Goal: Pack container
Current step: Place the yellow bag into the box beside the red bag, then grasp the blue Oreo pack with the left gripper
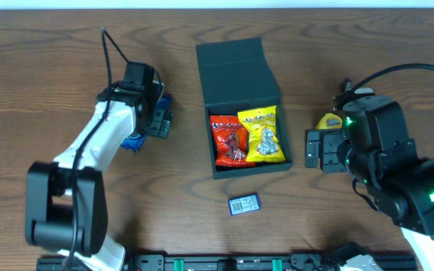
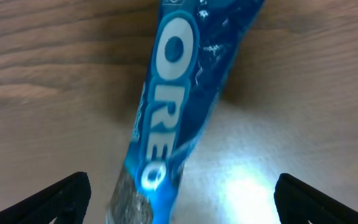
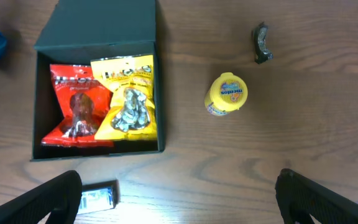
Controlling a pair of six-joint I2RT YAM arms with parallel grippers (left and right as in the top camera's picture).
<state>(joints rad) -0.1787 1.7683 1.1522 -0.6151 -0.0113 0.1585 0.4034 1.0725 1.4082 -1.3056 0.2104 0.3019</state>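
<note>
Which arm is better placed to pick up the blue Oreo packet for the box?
Left. The left gripper hangs open directly over the Oreo packet, fingers either side. The right gripper is on the far side of the container, near the yellow Mentos tub.

The box (image 1: 251, 168) is a dark green-black, matte, square cardboard one, sitting flat near the middle of the wooden counter (image 1: 51, 60). It is open: its hinged lid (image 1: 236, 71) is folded back and lies flat on the far side. Inside, 2 snack packets lie side by side, a red packet (image 1: 228, 139) on the left and a yellow packet (image 1: 264, 134) on the right.
</note>
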